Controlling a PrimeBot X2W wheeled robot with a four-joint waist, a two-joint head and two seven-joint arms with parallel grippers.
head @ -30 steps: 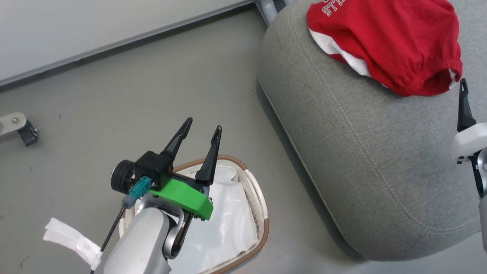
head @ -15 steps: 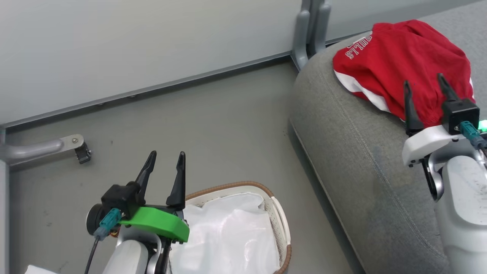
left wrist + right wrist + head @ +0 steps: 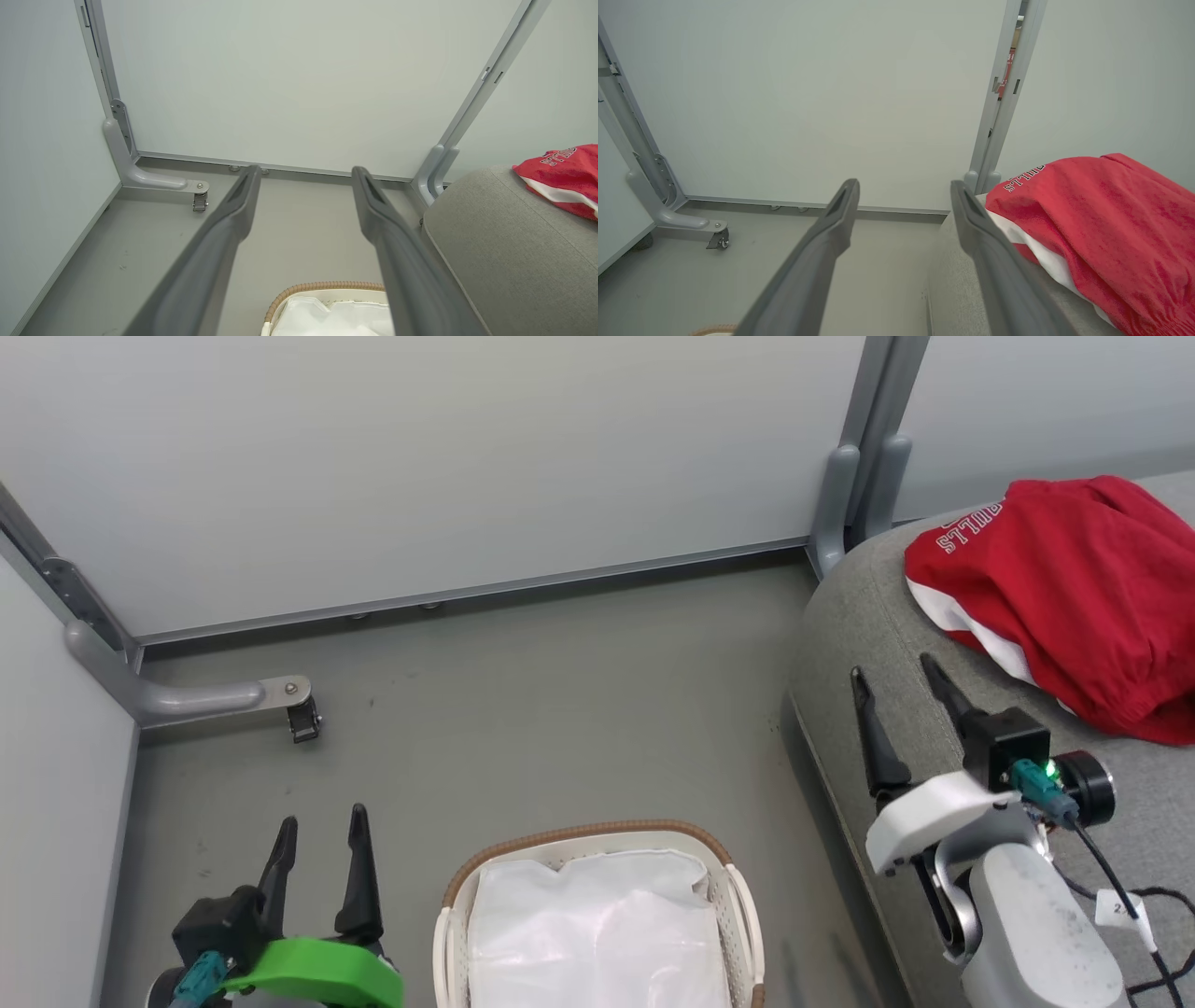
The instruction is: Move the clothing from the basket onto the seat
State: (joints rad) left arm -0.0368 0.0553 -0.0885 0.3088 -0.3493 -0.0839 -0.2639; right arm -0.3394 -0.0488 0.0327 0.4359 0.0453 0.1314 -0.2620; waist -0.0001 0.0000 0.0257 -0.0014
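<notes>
End effectors (image 3: 322,817) (image 3: 892,667) agape; liner (image 3: 597,933) in basket (image 3: 588,829)

- The wall (image 3: 467,457) was pale and plain.
- The floor (image 3: 560,709) was grey and smooth.
- A grey post (image 3: 873,429) stood between two wall panels.
- A grey foot (image 3: 205,695) had a small wheel (image 3: 304,721).

Head cam high, looking down on floor (image 3: 560,709), basket (image 3: 588,827), seat (image 3: 850,607); wrist cams low, facing wall (image 3: 299,70), share seat corner.
</notes>
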